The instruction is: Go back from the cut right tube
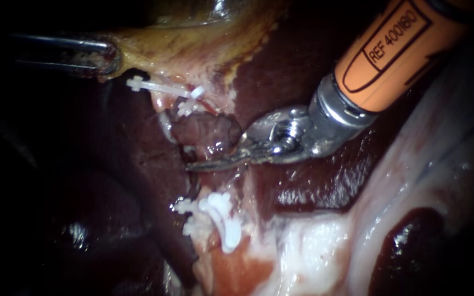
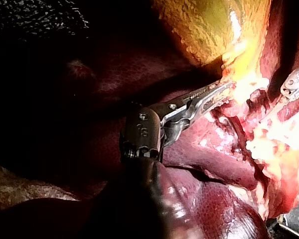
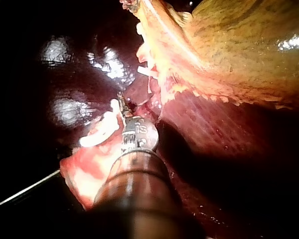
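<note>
White clips mark both sides of the work: the upper clips (image 1: 154, 86) sit just under the gallbladder (image 1: 193, 38), and the lower clips (image 1: 220, 219) crowd together on pale tissue nearer the camera. Between the two groups lies a dark, lumpy stump that I take for the cut tube (image 1: 207, 134), its clipped ends well apart.

My right instrument (image 1: 201, 163) comes in from the upper right, with its blades pointing into that gap and the tip just beneath the stump. Its jaws lie together with nothing between them. That suits a retreat, since a closed tip is less likely to snag a clip or nick the liver (image 1: 314, 181).

My left instrument (image 1: 105, 55) comes in from the left with its jaws clamped on the gallbladder's edge. I judge this lifts the edge away so that the clipped area is stretched open and in sight.

The open room lies along the right shaft's own line, back toward the upper right over bare liver. Clips are near the tip on either side, so I would draw straight back along the shaft without sweeping sideways, and leave the left hold alone.
</note>
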Robot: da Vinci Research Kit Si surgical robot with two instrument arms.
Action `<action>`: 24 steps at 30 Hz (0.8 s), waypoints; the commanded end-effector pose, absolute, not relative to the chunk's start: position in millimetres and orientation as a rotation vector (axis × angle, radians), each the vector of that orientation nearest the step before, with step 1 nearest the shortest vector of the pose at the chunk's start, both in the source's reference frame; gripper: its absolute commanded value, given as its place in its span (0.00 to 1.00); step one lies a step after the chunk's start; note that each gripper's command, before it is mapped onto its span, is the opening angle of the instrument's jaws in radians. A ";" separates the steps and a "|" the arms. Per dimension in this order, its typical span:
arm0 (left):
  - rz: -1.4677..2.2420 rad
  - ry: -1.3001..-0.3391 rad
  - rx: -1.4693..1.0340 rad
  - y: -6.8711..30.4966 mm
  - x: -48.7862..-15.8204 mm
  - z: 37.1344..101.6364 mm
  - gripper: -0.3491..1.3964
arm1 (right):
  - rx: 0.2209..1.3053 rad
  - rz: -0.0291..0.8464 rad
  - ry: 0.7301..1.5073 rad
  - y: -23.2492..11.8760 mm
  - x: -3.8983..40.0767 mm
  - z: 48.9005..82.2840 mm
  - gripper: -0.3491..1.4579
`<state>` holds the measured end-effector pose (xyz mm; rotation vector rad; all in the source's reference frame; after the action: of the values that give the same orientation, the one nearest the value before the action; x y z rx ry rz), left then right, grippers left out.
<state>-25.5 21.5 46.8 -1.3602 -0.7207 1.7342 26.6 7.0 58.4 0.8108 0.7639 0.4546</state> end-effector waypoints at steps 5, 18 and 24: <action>1.734 -0.721 -1.360 21.6 -25.4 46.9 0.00 | 0.773 0.504 0.838 7.1 26.9 58.4 0.78; 1.734 -0.722 -1.360 21.6 -25.4 46.9 0.00 | 0.678 0.445 0.919 7.5 27.1 58.2 0.98; 1.734 -0.722 -1.361 21.7 -25.4 47.0 0.00 | 0.542 0.342 0.974 7.1 25.8 57.0 0.98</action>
<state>-25.4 21.7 47.0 -1.3606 -0.7215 1.7348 25.5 7.0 56.9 0.5293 0.9768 0.3271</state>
